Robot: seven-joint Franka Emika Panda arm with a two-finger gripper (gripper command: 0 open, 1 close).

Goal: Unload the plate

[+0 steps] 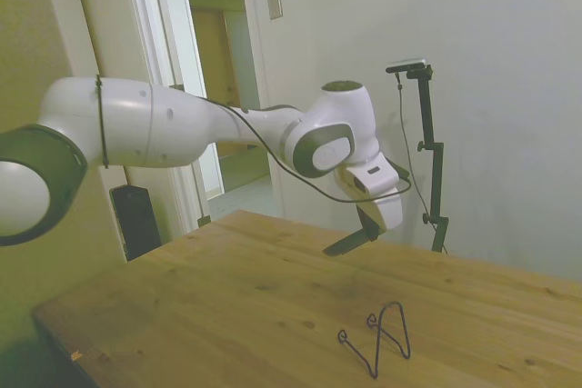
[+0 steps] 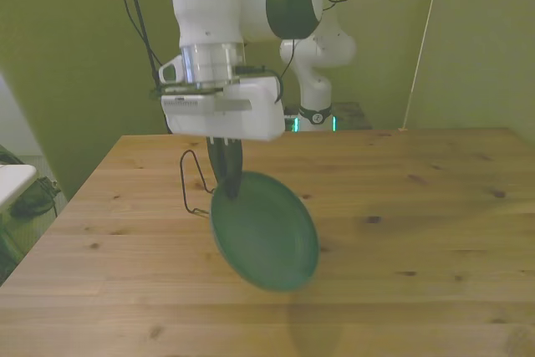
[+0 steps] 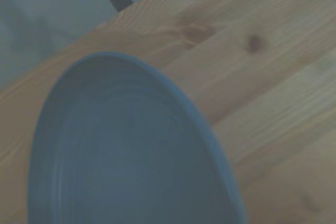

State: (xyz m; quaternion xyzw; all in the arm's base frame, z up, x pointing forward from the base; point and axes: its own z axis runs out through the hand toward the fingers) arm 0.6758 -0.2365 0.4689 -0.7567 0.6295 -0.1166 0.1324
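Front view shows the pincer (image 2: 224,175) pinched tight on the rim of the plate (image 2: 266,242), holding it up in the air over the middle of the table (image 2: 418,232). The plate is tipped and only one edge is held, so I think it could slip out and fall if the arm swings fast. The wire stand (image 2: 194,190) sits bare behind it, near the table's left edge in this view.

Wooden table (image 2: 401,232): pale pine planks with dark knots, filling the lower half of the front view. Resting on it: one thin black wire stand (image 1: 377,337), upright, bare, at lower centre-right of the side view and left of centre in the front view (image 2: 194,188).
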